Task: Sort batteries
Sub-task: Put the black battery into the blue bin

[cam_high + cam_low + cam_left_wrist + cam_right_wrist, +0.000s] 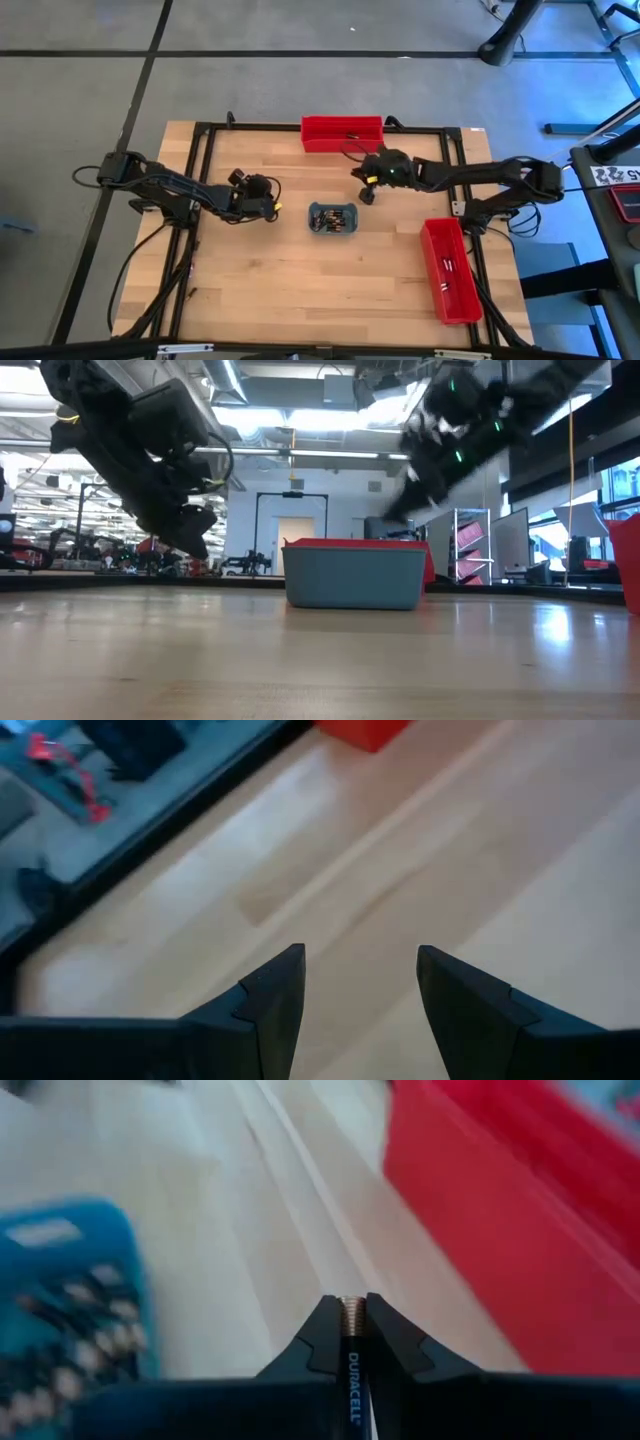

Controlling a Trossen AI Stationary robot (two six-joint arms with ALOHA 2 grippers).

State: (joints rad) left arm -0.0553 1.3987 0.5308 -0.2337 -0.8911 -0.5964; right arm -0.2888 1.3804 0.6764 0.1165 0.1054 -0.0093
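Note:
My right gripper (350, 1302) is shut on one battery (353, 1370), a dark cylinder with a copper end. It hangs above the table between the grey-blue tray (333, 218) and the far red bin (343, 132). Several more batteries (75, 1380) lie in that tray, which rests on the wood by its flat bottom. My left gripper (360, 982) hovers open to the left of the tray (355, 575), with only bare wood between its fingers. In the high view the left gripper (268, 205) and the right gripper (367, 193) flank the tray. My right gripper pinches the battery between its two fingers. The battery lies along the fingers, with its copper end (350, 1312) showing at their free ends. The fingers slant down from the table's right side. The battery is lifted clear of the table and the tray.
A second red bin (450, 272) lies along the table's right edge with a few batteries (449, 266) in it. A black frame (200, 160) borders the wooden top. Bare wood lies in front of the tray, toward the near edge.

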